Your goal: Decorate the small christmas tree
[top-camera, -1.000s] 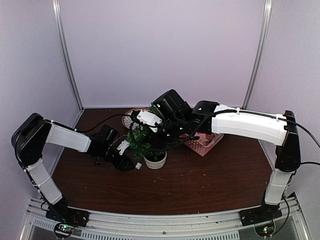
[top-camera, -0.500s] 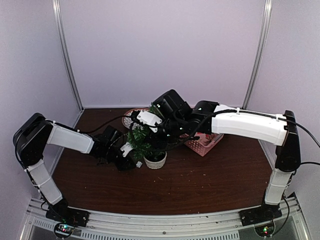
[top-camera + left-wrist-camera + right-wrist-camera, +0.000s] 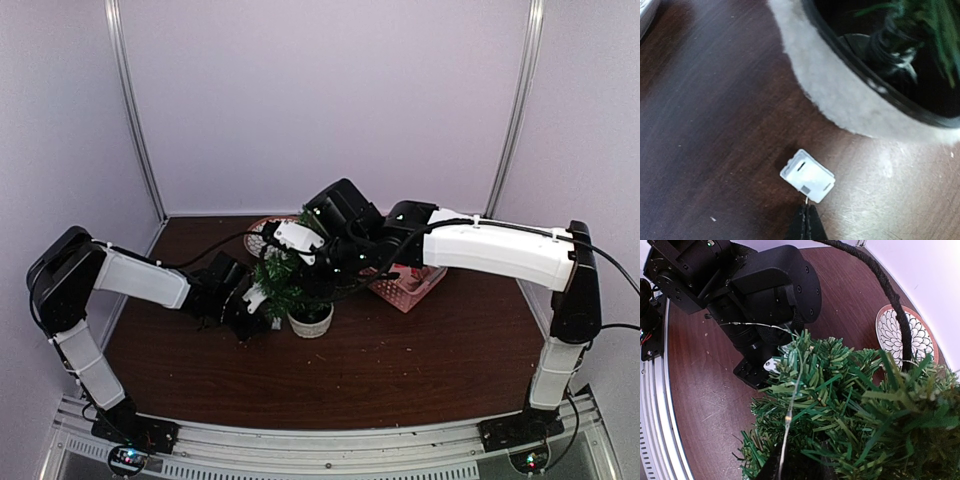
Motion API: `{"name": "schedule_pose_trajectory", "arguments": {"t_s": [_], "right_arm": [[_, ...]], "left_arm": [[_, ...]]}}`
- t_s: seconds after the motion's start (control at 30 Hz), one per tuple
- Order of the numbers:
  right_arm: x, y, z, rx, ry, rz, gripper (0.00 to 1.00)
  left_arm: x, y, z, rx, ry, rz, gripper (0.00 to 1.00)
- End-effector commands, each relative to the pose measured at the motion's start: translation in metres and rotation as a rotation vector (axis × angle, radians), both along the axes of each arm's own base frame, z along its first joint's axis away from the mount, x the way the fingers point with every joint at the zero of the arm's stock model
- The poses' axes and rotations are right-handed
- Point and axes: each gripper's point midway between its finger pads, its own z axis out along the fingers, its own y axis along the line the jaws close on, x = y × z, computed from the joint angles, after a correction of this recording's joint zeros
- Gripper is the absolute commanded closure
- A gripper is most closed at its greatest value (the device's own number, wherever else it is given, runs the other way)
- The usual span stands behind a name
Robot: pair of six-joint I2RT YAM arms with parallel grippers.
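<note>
The small christmas tree (image 3: 293,280) stands mid-table in its whitish pot (image 3: 310,322); from the left wrist I see the pot's fuzzy rim (image 3: 840,102). A small white plastic box (image 3: 807,176) lies on the table beside the pot. A thin wire leaves the box, and my left gripper (image 3: 807,221) (image 3: 262,318) is shut on it. My right gripper (image 3: 278,241) (image 3: 800,467) sits at the treetop, its fingers buried in the branches (image 3: 850,400). A thin light wire (image 3: 790,415) with a tiny bulb runs from those fingers across the needles toward the left arm (image 3: 760,290).
A round patterned plate (image 3: 902,335) (image 3: 262,236) lies behind the tree. A pink basket (image 3: 412,284) sits to the right, under the right arm. Metal frame posts (image 3: 135,110) stand at the back corners, and pale walls close the space.
My left gripper has closed on the wire at the white box, and its arm has edged right toward the pot. The right arm has stayed still.
</note>
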Motion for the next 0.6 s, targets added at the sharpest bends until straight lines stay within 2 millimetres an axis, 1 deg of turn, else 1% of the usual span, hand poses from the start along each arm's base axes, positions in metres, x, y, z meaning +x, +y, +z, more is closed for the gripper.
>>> {"name": "schedule_pose_trajectory", "arguments": {"t_s": [0.0,0.07,0.33,0.4,0.57], "right_arm": [[0.000,0.008,0.010,0.027,0.001,0.005,0.74],[-0.001,0.007,0.010,0.028,0.002,0.005,0.74],[-0.002,0.006,0.013,0.032,0.000,0.007,0.73],[-0.002,0.006,0.013,0.033,-0.001,0.007,0.73],[-0.002,0.005,0.015,0.038,-0.003,0.007,0.73]], "left_arm": [[0.009,0.027,-0.012,0.118,-0.004,0.123,1.00],[0.016,0.030,-0.005,0.104,-0.017,0.163,1.00],[0.044,0.052,0.041,0.027,-0.110,0.296,1.00],[0.048,0.053,0.050,-0.009,-0.114,0.317,1.00],[0.059,0.053,0.074,-0.037,-0.161,0.341,1.00]]}}
